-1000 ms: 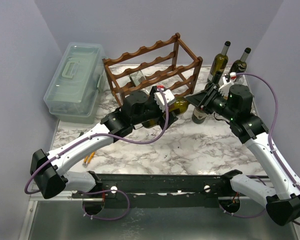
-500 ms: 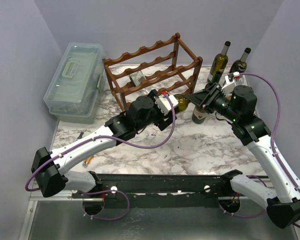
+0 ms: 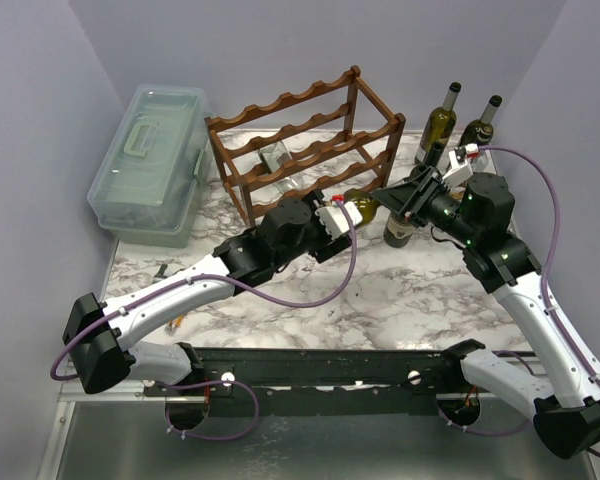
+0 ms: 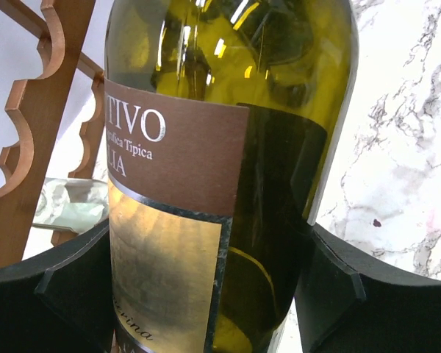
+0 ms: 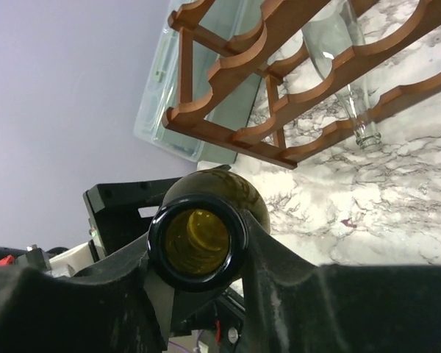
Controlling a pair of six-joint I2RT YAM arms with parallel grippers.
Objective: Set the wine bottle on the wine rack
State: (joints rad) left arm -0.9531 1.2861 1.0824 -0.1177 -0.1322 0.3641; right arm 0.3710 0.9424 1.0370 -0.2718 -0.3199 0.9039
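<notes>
The wine bottle [image 3: 365, 206], olive green with a brown and gold label [image 4: 176, 169], hangs level above the marble in front of the wine rack [image 3: 300, 140]. My right gripper [image 3: 408, 195] is shut on its neck; the open mouth [image 5: 197, 241] faces the right wrist camera between the fingers [image 5: 272, 257]. My left gripper [image 3: 342, 216] holds the bottle's body, with a black finger [image 4: 331, 272] pressed to each side of it. The rack's wavy rails [image 4: 29, 125] stand just to the left of the bottle and a little beyond it [image 5: 279, 44].
A clear empty bottle [image 3: 277, 155] lies in the rack. Two dark bottles [image 3: 442, 118] [image 3: 480, 125] stand at the back right, and a third [image 3: 398, 228] under my right gripper. A pale green plastic box [image 3: 150, 160] sits at the left. Pencils [image 3: 177, 318] lie near the front left.
My left gripper has slid along to the bottle's body and its jaws have narrowed onto it. The right gripper and the bottle's neck have barely moved.
</notes>
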